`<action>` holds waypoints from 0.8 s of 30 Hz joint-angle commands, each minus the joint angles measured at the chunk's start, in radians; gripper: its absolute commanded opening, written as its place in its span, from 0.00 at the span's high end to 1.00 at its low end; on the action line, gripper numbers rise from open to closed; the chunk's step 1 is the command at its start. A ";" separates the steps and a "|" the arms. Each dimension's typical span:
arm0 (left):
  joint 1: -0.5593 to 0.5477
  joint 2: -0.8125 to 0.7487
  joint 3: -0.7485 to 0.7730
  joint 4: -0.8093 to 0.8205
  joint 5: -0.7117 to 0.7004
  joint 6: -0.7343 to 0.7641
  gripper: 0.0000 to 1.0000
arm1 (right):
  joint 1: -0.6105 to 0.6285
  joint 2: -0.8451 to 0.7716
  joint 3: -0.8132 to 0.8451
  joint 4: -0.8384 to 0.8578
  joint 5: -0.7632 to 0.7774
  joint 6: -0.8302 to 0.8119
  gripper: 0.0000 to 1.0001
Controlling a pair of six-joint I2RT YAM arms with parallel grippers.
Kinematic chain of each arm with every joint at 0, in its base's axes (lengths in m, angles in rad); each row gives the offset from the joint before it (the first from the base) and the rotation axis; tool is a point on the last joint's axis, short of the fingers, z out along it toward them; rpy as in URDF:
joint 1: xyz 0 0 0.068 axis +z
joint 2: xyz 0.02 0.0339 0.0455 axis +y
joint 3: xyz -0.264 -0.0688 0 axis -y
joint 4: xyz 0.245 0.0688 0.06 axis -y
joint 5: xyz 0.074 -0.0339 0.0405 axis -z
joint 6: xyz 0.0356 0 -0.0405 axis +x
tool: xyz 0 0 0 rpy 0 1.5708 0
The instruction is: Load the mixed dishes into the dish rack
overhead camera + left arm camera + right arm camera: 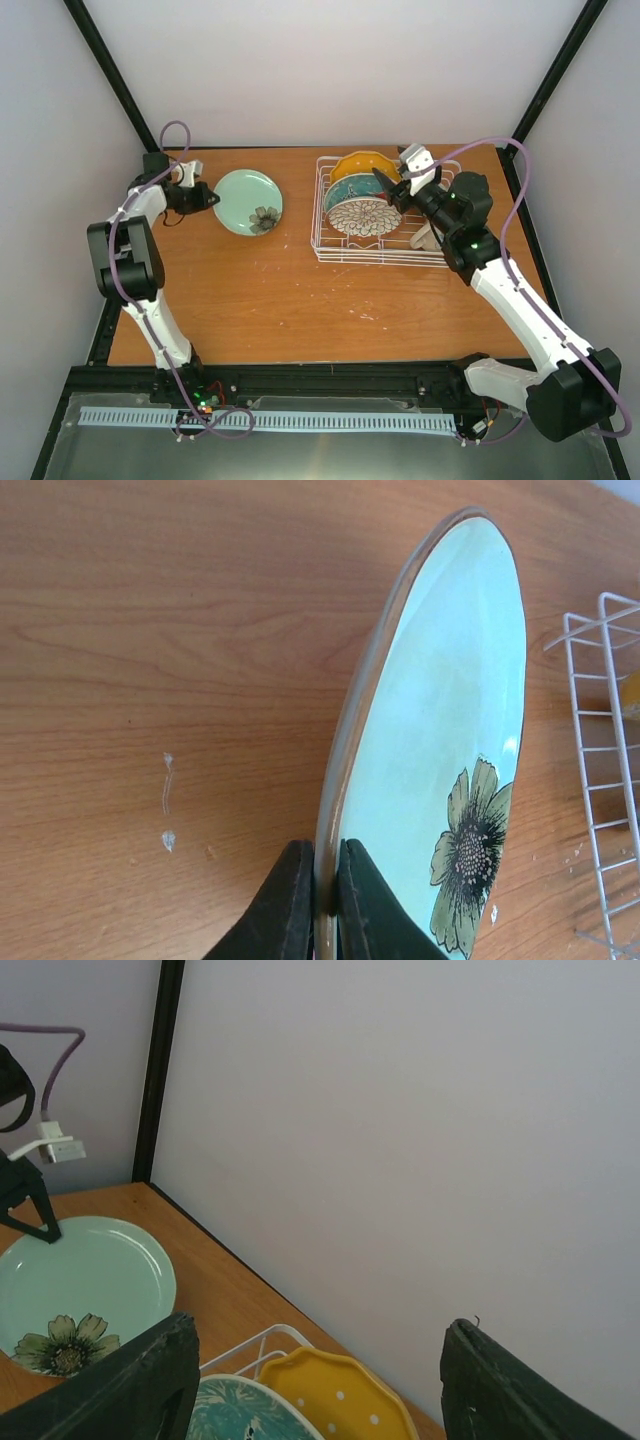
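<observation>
Mint flowered plate [440,710] gripped by left pincer [322,852].

Top cam overhead; wrist cams close; all share flower plate [245,198].

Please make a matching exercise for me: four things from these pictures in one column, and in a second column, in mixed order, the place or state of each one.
Things
1. mint plate with flower
2. yellow scalloped plate
3. white plate with dark pattern
4. right gripper

Places or states
A. open, above the dish rack
B. rearmost plate standing in the rack
C. outside the rack, rim pinched by the left gripper
D. frontmost plate standing in the rack

Pairs: 1-C, 2-B, 3-D, 4-A
</observation>
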 commanded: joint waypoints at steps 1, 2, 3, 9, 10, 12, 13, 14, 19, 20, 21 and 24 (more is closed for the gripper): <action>-0.029 -0.154 -0.022 0.212 0.031 -0.013 0.99 | -0.003 0.019 0.033 0.046 -0.021 0.022 0.36; -0.030 -0.180 -0.038 0.231 0.029 -0.018 0.99 | -0.003 0.025 0.034 0.050 -0.026 0.024 0.36; -0.030 -0.200 -0.049 0.253 0.028 -0.016 0.99 | -0.003 0.030 0.035 0.054 -0.029 0.029 0.37; -0.040 -0.415 -0.215 0.540 0.057 -0.008 0.99 | -0.003 0.080 0.045 0.077 -0.047 0.049 0.37; -0.048 -0.453 -0.243 0.586 0.071 -0.001 0.99 | -0.002 0.091 0.053 0.074 -0.052 0.053 0.37; -0.064 -0.527 -0.290 0.662 0.072 0.005 0.99 | -0.003 0.115 0.064 0.068 -0.056 0.056 0.37; -0.068 -0.558 -0.303 0.686 0.084 0.008 0.99 | -0.004 0.125 0.066 0.067 -0.054 0.058 0.37; -0.074 -0.593 -0.318 0.712 0.091 0.010 0.99 | -0.004 0.133 0.067 0.070 -0.053 0.060 0.37; -0.099 -0.756 -0.391 0.844 0.143 0.011 0.99 | -0.004 0.150 0.064 0.103 -0.033 0.074 0.37; -0.100 -0.779 -0.395 0.863 0.157 0.012 0.99 | -0.005 0.152 0.063 0.112 -0.025 0.077 0.37; -0.101 -0.803 -0.401 0.880 0.177 0.011 0.99 | -0.005 0.153 0.061 0.123 -0.016 0.082 0.37; -0.105 -0.861 -0.410 0.904 0.241 0.013 0.99 | -0.005 0.158 0.055 0.153 0.038 0.100 0.38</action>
